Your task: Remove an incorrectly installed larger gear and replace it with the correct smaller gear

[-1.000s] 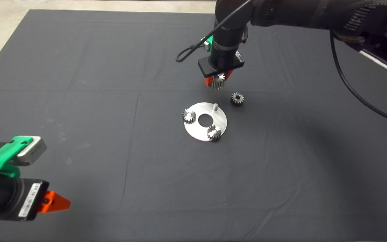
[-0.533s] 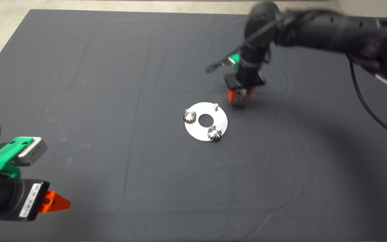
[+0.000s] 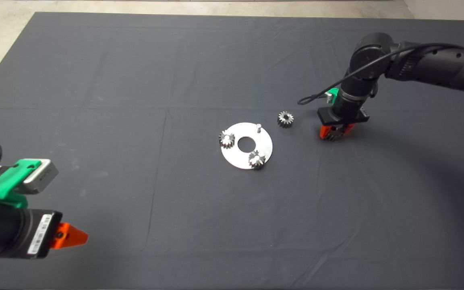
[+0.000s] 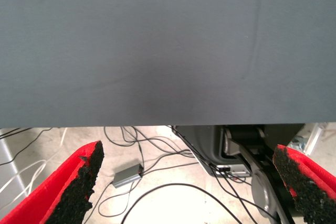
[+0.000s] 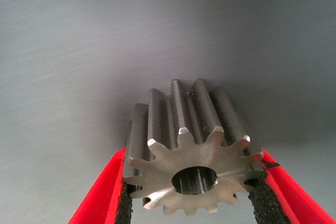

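Note:
My right gripper (image 3: 334,135) is shut on the larger gear (image 3: 332,136), low over the mat to the right of the plate. In the right wrist view the larger gear (image 5: 189,129) sits between the red fingers (image 5: 100,198), coarse teeth and centre hole facing the camera. The smaller gear (image 3: 285,119) lies loose on the mat between the plate and my right gripper. The round steel plate (image 3: 240,157) carries two small gears (image 3: 226,139) (image 3: 257,159) and one bare post (image 3: 258,127). My left gripper (image 3: 73,237) waits open at the lower left.
The dark mat (image 3: 135,100) covers the table, with pale floor beyond its far edge. The left wrist view shows the mat's edge (image 4: 157,77) and floor with cables (image 4: 157,192) between that gripper's wide-apart fingers (image 4: 79,182).
My right gripper has carried the larger gear from above the plate's far side to the right, past the smaller gear, and down near the mat. The left arm has hardly moved.

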Controlling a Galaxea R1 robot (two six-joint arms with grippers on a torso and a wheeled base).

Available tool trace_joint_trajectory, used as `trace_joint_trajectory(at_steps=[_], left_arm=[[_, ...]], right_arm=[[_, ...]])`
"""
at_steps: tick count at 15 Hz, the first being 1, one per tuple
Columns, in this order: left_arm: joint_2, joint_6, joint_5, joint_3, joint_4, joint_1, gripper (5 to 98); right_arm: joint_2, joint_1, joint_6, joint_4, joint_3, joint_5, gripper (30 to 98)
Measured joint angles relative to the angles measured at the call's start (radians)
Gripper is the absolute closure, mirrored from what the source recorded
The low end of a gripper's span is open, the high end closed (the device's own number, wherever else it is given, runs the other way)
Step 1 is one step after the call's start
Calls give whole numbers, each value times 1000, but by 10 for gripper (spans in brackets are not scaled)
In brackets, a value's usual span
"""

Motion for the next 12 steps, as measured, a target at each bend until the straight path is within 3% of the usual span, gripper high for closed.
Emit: trace_joint_trajectory(at_steps=[5,10,12], left_arm=[[3,0,-1,0,4,0,197],[3,-1,-1,0,5,11,197],[3,-1,-1,0,5,17,197]], right_arm=[[7,8,0,1,33,11,794],[21,134,0,2,60,11,751],[31,140,0,3,63,10,708]])
